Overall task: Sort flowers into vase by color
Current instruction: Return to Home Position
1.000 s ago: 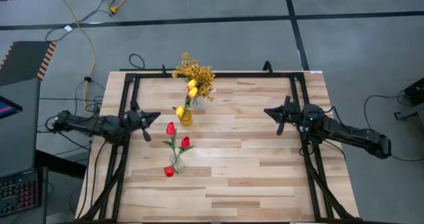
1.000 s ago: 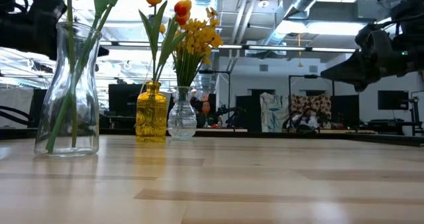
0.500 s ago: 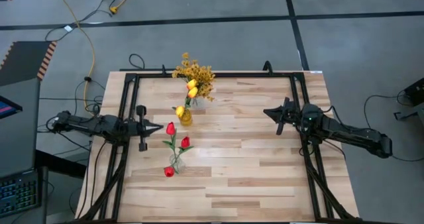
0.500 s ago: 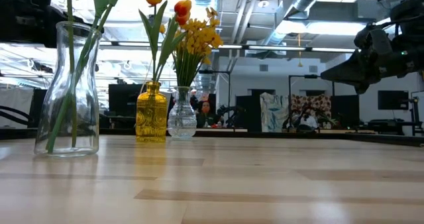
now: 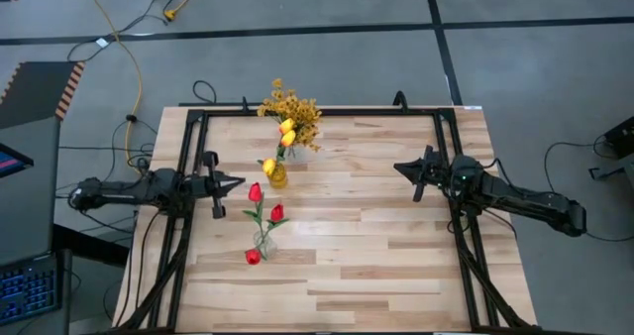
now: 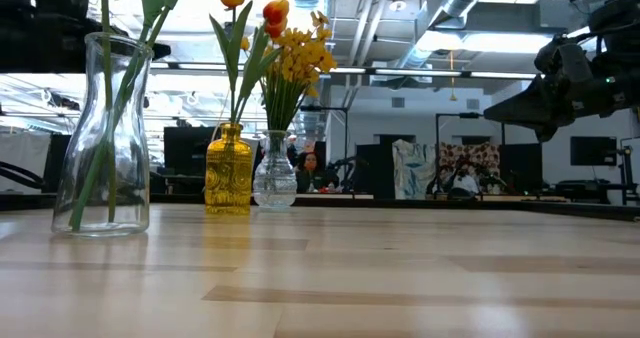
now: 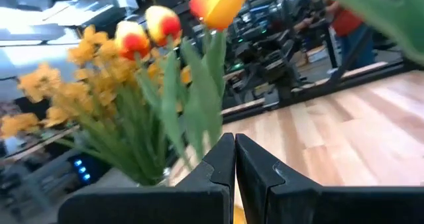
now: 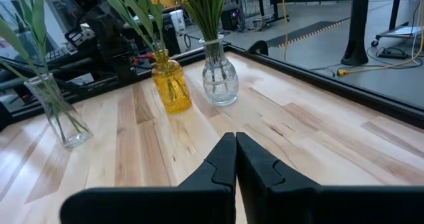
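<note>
Three vases stand on the table's left half. A yellow vase (image 5: 277, 173) holds yellow-orange tulips (image 7: 219, 2). Behind it, a round clear vase (image 8: 220, 82) holds mustard-yellow blossoms (image 5: 289, 108). Nearer the front, a tall clear vase (image 6: 101, 138) holds red tulips (image 5: 256, 191). My left gripper (image 5: 238, 184) is shut and empty, level, just left of the red tulips and the yellow vase, pointing toward the table's right. My right gripper (image 5: 399, 166) is shut and empty, hovering over the table's right half, pointing left.
A black metal frame (image 5: 317, 111) runs along the table's far edge and down both sides by the arm bases. Bare wood (image 5: 357, 236) lies between the vases and my right arm. Cables lie on the floor beyond the table.
My left arm has swung and its wrist has rolled, so the gripper now points straight toward the table's right instead of slanting toward the far edge. It has stayed shut. The vases, the flowers and my right arm have kept still.
</note>
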`<act>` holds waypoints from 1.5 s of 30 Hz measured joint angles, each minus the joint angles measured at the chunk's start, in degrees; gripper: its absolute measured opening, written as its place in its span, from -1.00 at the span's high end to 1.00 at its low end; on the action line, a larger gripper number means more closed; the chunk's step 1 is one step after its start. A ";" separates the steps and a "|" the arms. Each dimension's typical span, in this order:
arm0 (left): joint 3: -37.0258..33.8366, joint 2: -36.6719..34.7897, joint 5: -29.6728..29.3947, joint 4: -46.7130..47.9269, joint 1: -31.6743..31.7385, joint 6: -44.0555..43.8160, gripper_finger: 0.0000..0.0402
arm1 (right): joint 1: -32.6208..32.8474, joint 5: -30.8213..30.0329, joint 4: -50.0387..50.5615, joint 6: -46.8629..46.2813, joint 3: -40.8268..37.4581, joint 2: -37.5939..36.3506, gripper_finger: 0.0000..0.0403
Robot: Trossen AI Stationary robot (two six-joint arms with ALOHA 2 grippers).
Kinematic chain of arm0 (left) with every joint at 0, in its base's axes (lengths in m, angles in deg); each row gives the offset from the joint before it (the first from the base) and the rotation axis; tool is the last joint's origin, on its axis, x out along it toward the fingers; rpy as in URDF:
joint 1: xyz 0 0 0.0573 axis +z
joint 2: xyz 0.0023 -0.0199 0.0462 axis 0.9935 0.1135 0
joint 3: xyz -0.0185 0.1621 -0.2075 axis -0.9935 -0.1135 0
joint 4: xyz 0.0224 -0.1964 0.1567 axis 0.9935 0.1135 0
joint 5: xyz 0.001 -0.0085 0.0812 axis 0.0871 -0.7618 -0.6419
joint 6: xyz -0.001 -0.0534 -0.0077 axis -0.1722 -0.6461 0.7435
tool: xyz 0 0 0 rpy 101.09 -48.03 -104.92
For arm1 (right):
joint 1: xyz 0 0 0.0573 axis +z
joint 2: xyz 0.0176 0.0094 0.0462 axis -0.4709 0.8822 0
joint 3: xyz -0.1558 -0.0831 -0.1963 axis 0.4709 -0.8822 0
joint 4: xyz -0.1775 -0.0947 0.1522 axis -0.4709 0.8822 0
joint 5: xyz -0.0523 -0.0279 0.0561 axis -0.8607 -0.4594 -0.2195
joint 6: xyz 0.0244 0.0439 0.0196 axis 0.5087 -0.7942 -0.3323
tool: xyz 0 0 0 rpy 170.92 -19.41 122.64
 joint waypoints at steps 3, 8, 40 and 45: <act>0.00 0.00 2.31 1.56 2.61 -1.58 1.00 | 0.00 0.00 -0.05 0.00 0.00 0.00 0.82; -0.07 0.02 9.03 4.22 6.11 -4.30 1.00 | 0.00 0.02 -0.05 0.00 0.00 0.00 0.82; -0.21 0.04 9.89 5.19 10.15 -11.31 1.00 | 0.00 0.07 -0.11 -0.06 -0.02 0.00 0.82; -0.22 0.04 9.87 5.19 10.15 -11.33 1.00 | 0.00 0.07 -0.11 -0.05 -0.02 0.00 0.82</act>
